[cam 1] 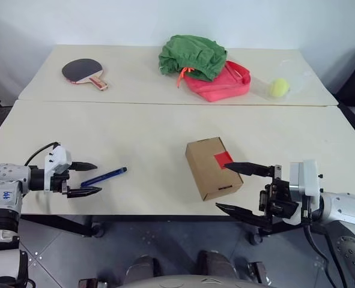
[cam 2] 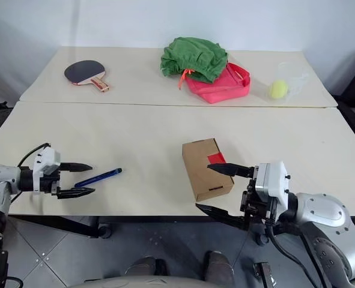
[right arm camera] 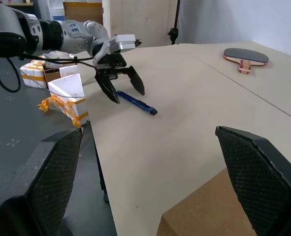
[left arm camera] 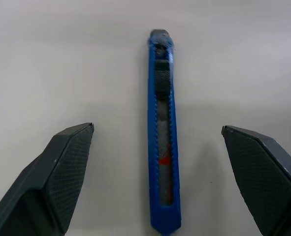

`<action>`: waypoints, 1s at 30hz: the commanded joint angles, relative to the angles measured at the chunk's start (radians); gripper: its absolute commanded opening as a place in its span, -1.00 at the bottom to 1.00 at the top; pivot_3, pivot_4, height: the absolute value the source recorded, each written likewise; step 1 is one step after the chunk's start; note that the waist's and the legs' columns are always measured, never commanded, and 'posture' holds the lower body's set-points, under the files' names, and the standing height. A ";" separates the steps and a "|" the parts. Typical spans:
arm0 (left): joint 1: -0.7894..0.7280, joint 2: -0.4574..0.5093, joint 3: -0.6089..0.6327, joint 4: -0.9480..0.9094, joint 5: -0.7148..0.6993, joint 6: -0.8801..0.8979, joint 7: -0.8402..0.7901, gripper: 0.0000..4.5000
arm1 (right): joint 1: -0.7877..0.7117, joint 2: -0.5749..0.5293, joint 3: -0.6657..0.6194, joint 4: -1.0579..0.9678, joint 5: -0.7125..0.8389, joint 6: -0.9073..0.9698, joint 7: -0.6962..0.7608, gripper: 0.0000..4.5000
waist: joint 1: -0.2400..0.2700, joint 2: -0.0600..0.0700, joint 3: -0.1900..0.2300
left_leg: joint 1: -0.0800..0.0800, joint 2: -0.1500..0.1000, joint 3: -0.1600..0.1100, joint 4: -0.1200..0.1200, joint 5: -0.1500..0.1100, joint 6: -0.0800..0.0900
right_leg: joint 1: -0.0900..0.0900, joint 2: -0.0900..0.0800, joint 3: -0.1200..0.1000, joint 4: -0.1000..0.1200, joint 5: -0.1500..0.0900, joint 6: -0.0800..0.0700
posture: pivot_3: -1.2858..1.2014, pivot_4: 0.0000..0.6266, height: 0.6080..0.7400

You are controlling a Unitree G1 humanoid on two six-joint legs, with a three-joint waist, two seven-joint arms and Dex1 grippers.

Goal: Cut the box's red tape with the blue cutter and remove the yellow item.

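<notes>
Blue cutter (cam 1: 104, 176) lies flat on table (cam 1: 135, 132) left of box (cam 1: 212, 168), just ahead of spread, empty left gripper (cam 1: 84, 179); light, rigid, slick plastic, best pinched mid-body across ribbed sides; right gripper (cam 1: 242, 189) spread by box

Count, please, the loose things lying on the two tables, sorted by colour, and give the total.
Blue: 1, slim blue plastic cutter
Brown: 1, small brown cardboard box
Green: 1, crumpled green cloth
Pink-red: 1, flat pink-red fabric bag
Yellow-green: 1, round tennis ball
Black and wood: 1, table tennis paddle
Clear: 1, see-through plastic cup
Total: 7
</notes>
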 commanded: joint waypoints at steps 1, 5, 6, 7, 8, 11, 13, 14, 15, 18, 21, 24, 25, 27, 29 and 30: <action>0.043 0.026 -0.033 0.020 0.052 -0.007 -0.007 0.70 | -0.005 0.007 -0.008 -0.013 0.004 -0.023 -0.003 1.00 | -0.005 0.000 0.000 | 0.000 0.000 0.000 0.000 0.000 0.000 | 0.000 0.000 0.000 0.000 0.000 0.000 | 0.03 -0.52 1.00; 0.056 0.031 -0.052 0.024 0.080 -0.061 0.015 0.20 | -0.005 0.003 -0.013 -0.010 0.001 -0.025 -0.001 1.00 | -0.013 0.000 0.000 | 0.000 0.000 0.000 0.000 0.000 0.000 | 0.000 0.000 0.000 0.000 0.000 0.000 | 0.03 -0.52 1.00; 0.065 0.032 -0.056 0.021 0.085 -0.069 0.016 0.08 | -0.003 0.003 -0.015 -0.010 0.000 -0.026 -0.002 1.00 | -0.014 0.001 0.000 | 0.000 0.000 0.000 0.000 0.000 0.000 | 0.000 0.000 0.000 0.000 0.000 0.000 | 0.03 -0.52 1.00; 0.071 0.032 -0.059 0.020 0.089 -0.075 0.016 -0.04 | -0.002 0.003 -0.016 -0.011 0.000 -0.026 -0.002 1.00 | -0.015 0.001 -0.001 | 0.000 0.000 0.000 0.000 0.000 0.000 | 0.000 0.000 0.000 0.000 0.000 0.000 | 0.03 -0.52 1.00; 0.080 0.030 -0.058 0.013 0.088 -0.077 0.017 -0.17 | -0.001 0.004 -0.016 -0.011 0.000 -0.026 -0.003 1.00 | -0.016 0.001 -0.001 | 0.000 0.000 0.000 0.000 0.000 0.000 | 0.000 0.000 0.000 0.000 0.000 0.000 | 0.03 -0.52 1.00; 0.104 0.026 -0.054 -0.010 0.080 -0.079 0.021 -0.51 | 0.002 0.004 -0.018 -0.011 -0.001 -0.027 -0.005 1.00 | -0.017 0.004 -0.002 | 0.000 0.000 0.000 -0.001 -0.001 0.000 | 0.000 0.000 0.000 0.000 0.000 0.000 | 0.03 -0.52 1.00; 0.121 0.022 -0.053 -0.032 0.073 -0.080 0.017 -0.76 | 0.003 0.004 -0.019 -0.012 0.000 -0.027 -0.005 1.00 | -0.017 0.006 -0.003 | 0.001 0.000 0.000 -0.001 -0.001 0.000 | 0.000 0.000 0.000 0.000 0.000 0.000 | 0.03 -0.52 1.00; 0.129 0.020 -0.052 -0.043 0.070 -0.080 0.016 -0.81 | 0.004 0.005 -0.019 -0.012 0.000 -0.027 -0.005 1.00 | -0.017 0.006 -0.004 | 0.001 0.000 0.000 -0.001 -0.001 0.000 | 0.000 0.000 0.000 0.000 0.000 0.000 | 0.03 -0.52 1.00; 0.134 0.019 -0.051 -0.051 0.068 -0.079 0.016 -0.81 | 0.004 0.005 -0.019 -0.012 0.001 -0.027 -0.005 1.00 | -0.017 0.007 -0.004 | 0.001 0.000 0.000 -0.001 -0.001 0.000 | 0.000 0.000 0.000 0.000 0.000 0.000 | 0.03 -0.52 1.00; 0.141 0.012 -0.043 -0.067 0.064 -0.088 0.028 -0.81 | 0.002 0.004 -0.018 -0.010 0.001 -0.028 -0.004 1.00 | -0.016 0.008 -0.005 | 0.001 0.000 0.001 -0.001 -0.001 0.000 | 0.000 0.000 0.001 -0.001 0.000 0.000 | 0.03 -0.52 1.00; 0.142 0.003 -0.038 -0.089 0.056 -0.146 0.021 -0.81 | 0.001 0.002 -0.018 -0.008 0.000 -0.029 0.001 1.00 | -0.016 0.008 -0.005 | 0.001 0.000 0.001 -0.001 -0.001 0.000 | 0.000 0.000 0.001 -0.001 0.000 0.000 | 0.03 -0.52 1.00; 0.135 -0.017 -0.039 -0.174 0.027 -0.201 -0.001 -0.81 | 0.005 -0.006 -0.021 -0.007 0.003 -0.025 0.010 1.00 | -0.016 0.008 -0.005 | 0.001 0.000 0.001 -0.001 -0.001 0.000 | 0.000 0.000 0.001 -0.001 0.000 0.000 | 0.03 -0.52 1.00; 0.130 -0.023 -0.048 -0.209 0.024 -0.210 -0.006 -0.81 | 0.008 -0.011 -0.022 -0.007 0.004 -0.021 0.014 1.00 | -0.013 0.008 -0.005 | 0.001 0.000 0.001 -0.001 -0.001 0.000 | 0.000 0.000 0.001 -0.001 0.000 0.000 | 0.03 -0.52 1.00; 0.116 -0.030 -0.081 -0.296 0.025 -0.214 -0.029 -0.81 | 0.023 -0.031 -0.028 -0.016 0.013 -0.003 0.026 1.00 | -0.002 0.008 -0.005 | 0.000 0.000 0.001 -0.001 -0.001 0.001 | 0.001 -0.001 0.001 -0.001 0.000 0.000 | 0.03 -0.52 1.00; 0.093 -0.039 -0.131 -0.397 0.035 -0.197 -0.047 -0.81 | 0.059 -0.064 -0.043 -0.041 0.034 0.021 0.048 1.00 | 0.010 0.007 -0.004 | 0.000 -0.001 0.001 0.000 -0.002 0.001 | 0.001 -0.001 0.001 -0.003 0.000 0.000 | 0.03 -0.52 1.00; 0.085 -0.039 -0.151 -0.433 0.039 -0.187 -0.051 -0.81 | 0.074 -0.078 -0.048 -0.052 0.043 0.028 0.055 1.00 | 0.014 0.007 -0.004 | -0.001 -0.001 0.001 0.000 -0.002 0.002 | 0.001 -0.001 0.001 -0.003 0.000 0.000 | 0.03 -0.52 1.00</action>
